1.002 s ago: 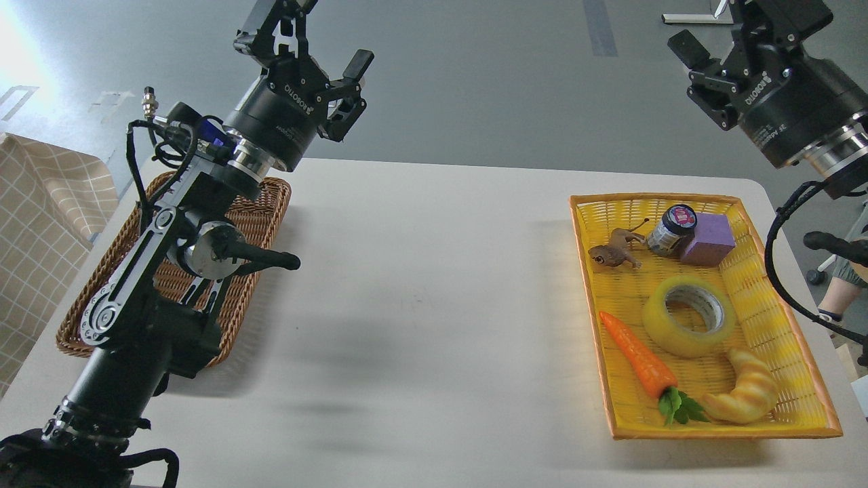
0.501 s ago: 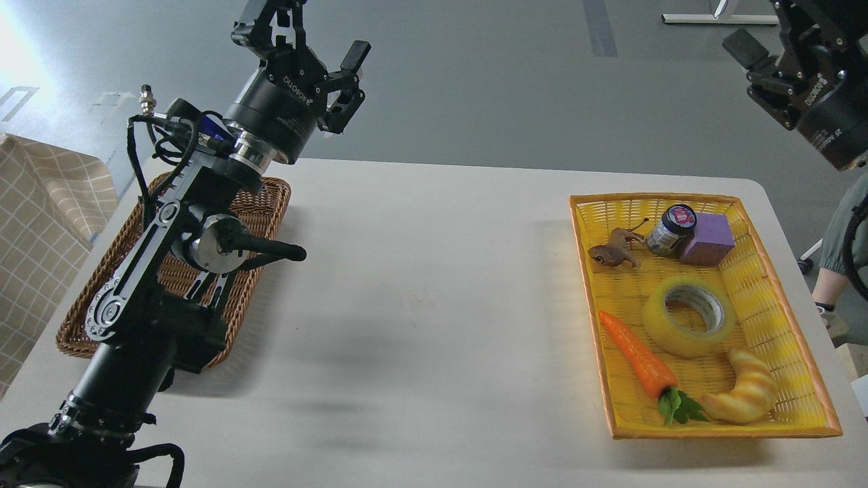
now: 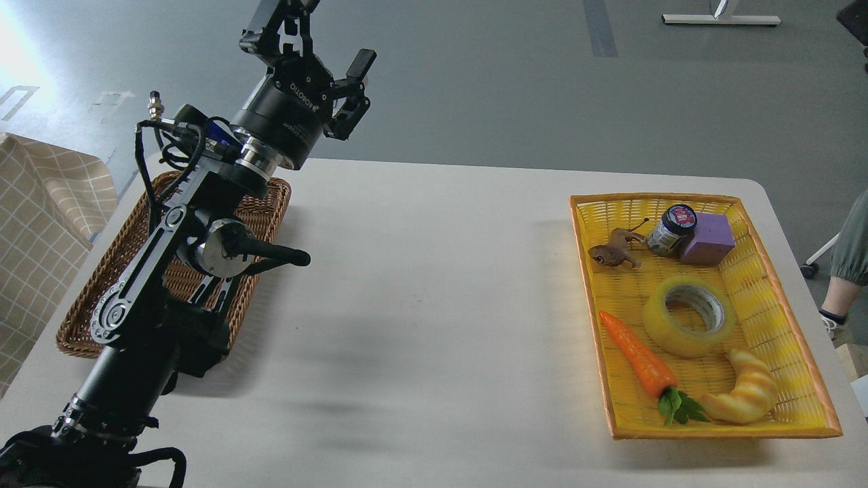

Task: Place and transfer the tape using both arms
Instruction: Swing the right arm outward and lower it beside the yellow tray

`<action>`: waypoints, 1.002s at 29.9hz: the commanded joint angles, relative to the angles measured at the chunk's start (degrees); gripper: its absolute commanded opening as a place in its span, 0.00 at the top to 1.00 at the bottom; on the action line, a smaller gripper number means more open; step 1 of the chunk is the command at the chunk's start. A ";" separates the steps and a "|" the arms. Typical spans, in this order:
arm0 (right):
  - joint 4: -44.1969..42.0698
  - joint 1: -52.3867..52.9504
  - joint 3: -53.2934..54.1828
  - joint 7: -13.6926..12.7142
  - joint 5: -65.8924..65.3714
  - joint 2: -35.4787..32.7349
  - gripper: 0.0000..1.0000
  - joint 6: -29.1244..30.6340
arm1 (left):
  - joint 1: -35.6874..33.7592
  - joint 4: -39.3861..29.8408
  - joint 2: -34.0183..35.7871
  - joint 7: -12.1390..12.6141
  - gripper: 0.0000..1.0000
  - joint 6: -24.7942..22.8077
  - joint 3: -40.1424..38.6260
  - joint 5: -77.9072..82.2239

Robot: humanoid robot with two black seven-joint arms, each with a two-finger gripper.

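Tape [image 3: 688, 315] in yellow basket [image 3: 773, 308] — well apart from left gripper [image 3: 319, 51]

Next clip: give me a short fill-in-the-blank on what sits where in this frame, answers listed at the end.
1. The tape lies inside the ______ basket, flat with its core opening facing up.
2. Beside the tape, toward the table's centre, lies an orange ______.
3. The left gripper is raised with its fingers ______ and holds nothing.
4. The brown wicker basket sits on the table's ______ side, partly hidden by the left arm.

Missing words: yellow; carrot; open; left
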 commanded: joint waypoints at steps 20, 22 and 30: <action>-0.01 -15.18 2.27 1.60 -19.26 -6.28 0.00 0.47 | 0.78 -0.08 0.04 0.26 0.02 0.08 -0.17 0.24; -0.01 -16.41 2.27 1.60 -24.27 -6.19 0.00 0.47 | 0.96 -0.08 0.04 0.26 0.02 0.08 -0.09 0.24; -0.01 -17.03 -1.07 1.69 -42.30 -3.03 0.00 0.47 | 2.45 0.36 0.04 -0.09 0.02 0.00 -0.44 0.24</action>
